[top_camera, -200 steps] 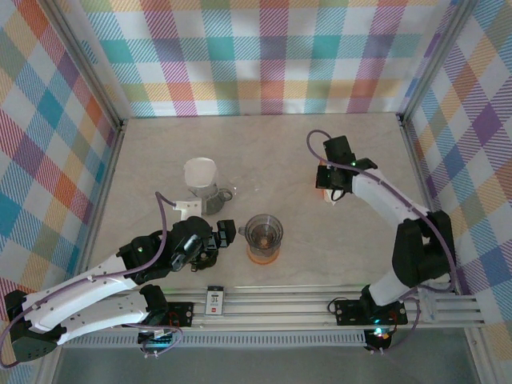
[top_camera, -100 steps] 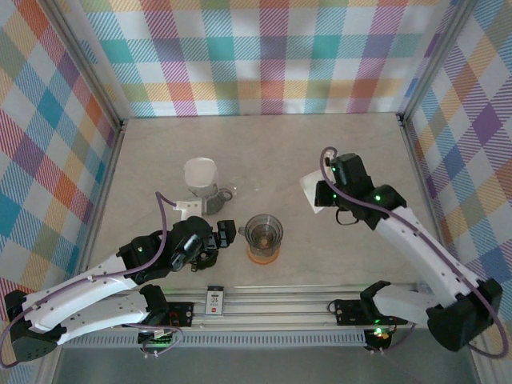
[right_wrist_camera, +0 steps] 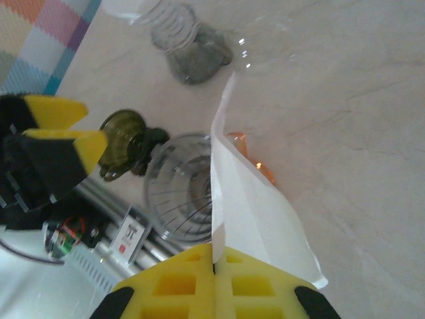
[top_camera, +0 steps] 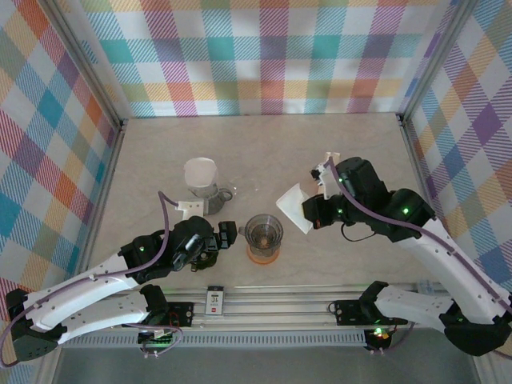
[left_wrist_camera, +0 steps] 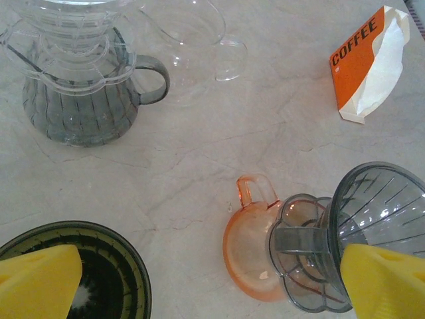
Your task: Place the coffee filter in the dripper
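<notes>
The coffee filter point(top_camera: 293, 208) is thin white paper, so I judge it very light, soft and easy to crease; it is folded flat, and it may need to open into a cone before it sits well. The right end effector point(right_wrist_camera: 214, 266) is closed on its one edge, which seems a good place to hold; the free part hangs loose in the air, just right of the dripper point(top_camera: 263, 234) and not yet inside it.

The left end effector point(top_camera: 220, 238) has the jaws wide and holds nothing; it waits just left of the dripper.

The dripper is a clear grey ribbed cone, empty, standing on an orange glass cup with a handle on the tabletop point(top_camera: 264, 152); it looks light and could tip if it is pushed on the rim. Farther left is a grey glass carafe point(left_wrist_camera: 80, 100) with a clear funnel on top; whether there is liquid in it I cannot tell. An orange packet point(left_wrist_camera: 358, 63) marked COFFEE lies open, with white paper showing.
</notes>
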